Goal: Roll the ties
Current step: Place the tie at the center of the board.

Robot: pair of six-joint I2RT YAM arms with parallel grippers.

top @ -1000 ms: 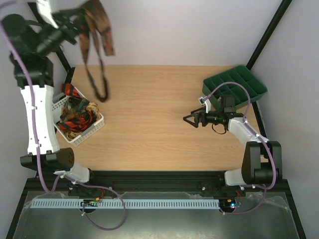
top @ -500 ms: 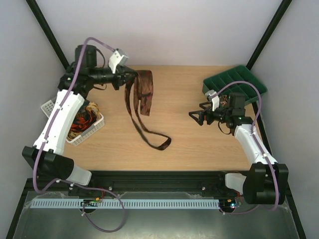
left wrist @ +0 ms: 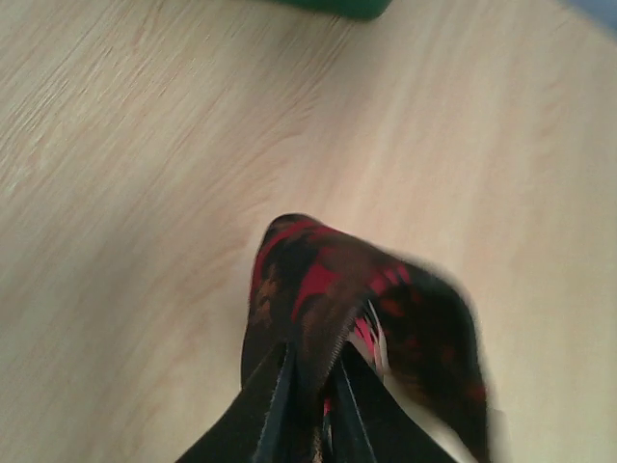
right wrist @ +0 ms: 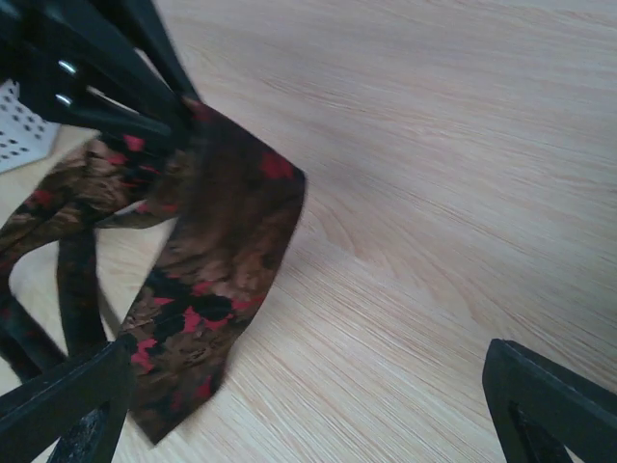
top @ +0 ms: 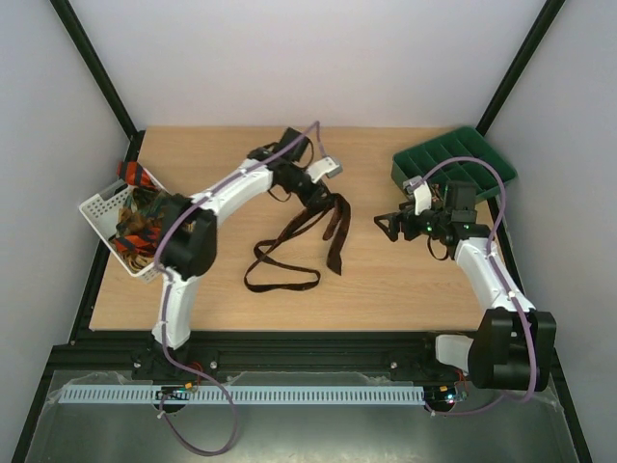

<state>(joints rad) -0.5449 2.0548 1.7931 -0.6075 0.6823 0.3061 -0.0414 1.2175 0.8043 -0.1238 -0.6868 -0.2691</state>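
dark brown tie (top: 335,234), red-specked, trails from clenched left gripper (top: 318,198) toward the near edge, narrow end looped; right gripper (top: 385,226) released.

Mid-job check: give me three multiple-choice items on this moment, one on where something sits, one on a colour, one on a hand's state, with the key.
1. The white basket sits:
A) at the table's left edge
B) against the green tray
C) at the centre of the tabletop

2. The tie held by the left hand is:
A) orange-and-black striped
B) dark brown with red specks
C) plain tan

3. The right hand is:
A) shut on the tie
B) shut, empty
C) open, empty

Key:
1 A, the top view shows it at the left edge.
2 B, both wrist views show red specks on dark brown.
3 C, its wrist view shows the fingers wide apart, gripping nothing.
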